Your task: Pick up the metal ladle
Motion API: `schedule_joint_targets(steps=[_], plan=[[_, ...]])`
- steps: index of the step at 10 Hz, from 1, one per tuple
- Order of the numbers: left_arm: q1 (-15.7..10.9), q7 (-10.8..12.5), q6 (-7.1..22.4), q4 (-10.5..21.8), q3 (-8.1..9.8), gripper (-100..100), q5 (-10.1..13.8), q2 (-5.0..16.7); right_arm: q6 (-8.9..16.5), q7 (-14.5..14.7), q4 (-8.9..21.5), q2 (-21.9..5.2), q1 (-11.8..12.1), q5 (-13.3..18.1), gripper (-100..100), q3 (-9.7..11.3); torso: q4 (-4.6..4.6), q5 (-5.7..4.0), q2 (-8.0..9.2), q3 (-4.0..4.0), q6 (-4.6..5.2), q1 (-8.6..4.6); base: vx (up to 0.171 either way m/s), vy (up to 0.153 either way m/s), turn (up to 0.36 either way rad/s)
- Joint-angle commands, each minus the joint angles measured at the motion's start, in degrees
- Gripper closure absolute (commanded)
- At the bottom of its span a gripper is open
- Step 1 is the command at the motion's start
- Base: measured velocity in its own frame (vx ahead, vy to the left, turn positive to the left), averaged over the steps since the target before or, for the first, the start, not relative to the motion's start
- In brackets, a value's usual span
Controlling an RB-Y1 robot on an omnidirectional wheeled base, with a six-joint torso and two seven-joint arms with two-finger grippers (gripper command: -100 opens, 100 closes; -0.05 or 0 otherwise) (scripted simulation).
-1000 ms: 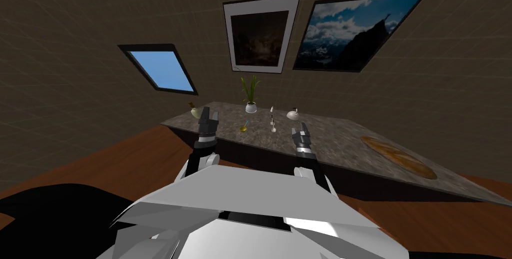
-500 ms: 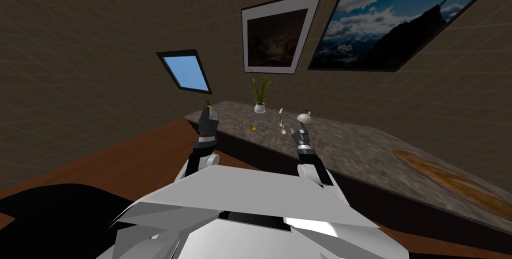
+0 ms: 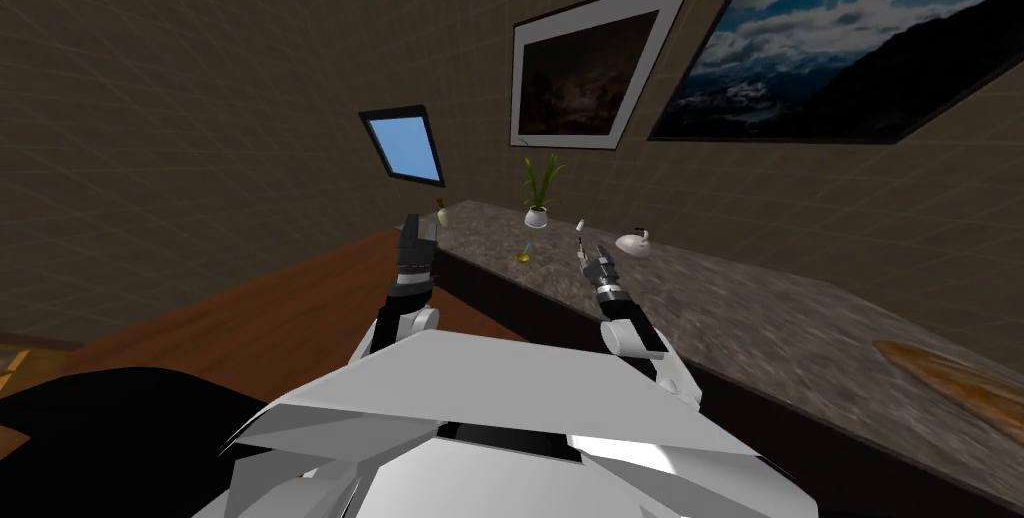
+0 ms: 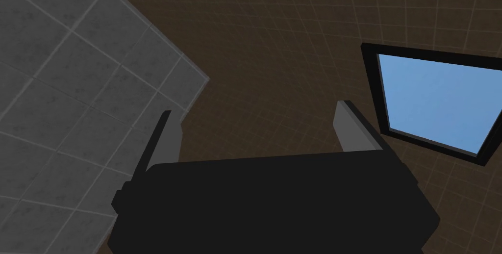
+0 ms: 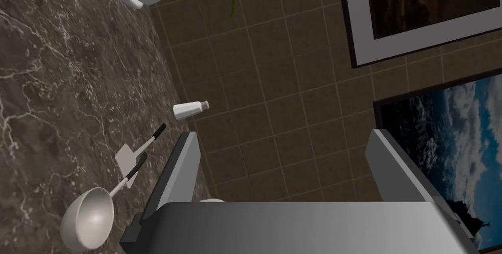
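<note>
Judging step: approach, grasp not yet made. Right gripper (image 5: 283,136) above dark marbled counter (image 5: 59,84), fingers spread wide, nothing between them. Ladle (image 5: 90,221) flat on counter just beside one finger, outside gap. Grey bowl nearest gripper, dark-tipped handle running toward wall, spatula (image 5: 131,154) close alongside. Small white bottle (image 5: 188,110) farther on. Left gripper (image 4: 255,109) near counter's end, also open, empty. Next move likely: shift right gripper sideways over handle, tilt down, descend, close. Risk: catching spatula too.

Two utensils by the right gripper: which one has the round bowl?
The ladle, with a round grey bowl; the spatula beside it has a flat white blade.
</note>
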Motion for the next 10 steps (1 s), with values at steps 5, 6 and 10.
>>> schedule_joint_targets(steps=[5,6,10], plan=[[0.0,0.0,0.0,0.0,0.00,0,0.0,0.0,8.8,-8.8,7.8,-7.9,-5.3,-6.7,-100,-2.3,0.01,-0.01,0.02,0.01,0.02,-0.05,-0.010,0.078,0.265],[0.0,0.0,0.0,0.0,0.00,0,0.0,0.0,9.8,-10.0,8.0,-7.9,-5.3,-6.7,-100,-2.3,0.00,-0.01,-0.02,-0.01,-0.05,-0.03,0.012,0.063,0.166],[0.0,0.0,0.0,0.0,0.01,0,0.0,0.0,15.4,-16.0,13.4,-12.9,-8.6,-11.5,-100,-3.6,0.01,-0.05,0.03,0.01,0.05,-0.22,0.002,0.046,0.194]])
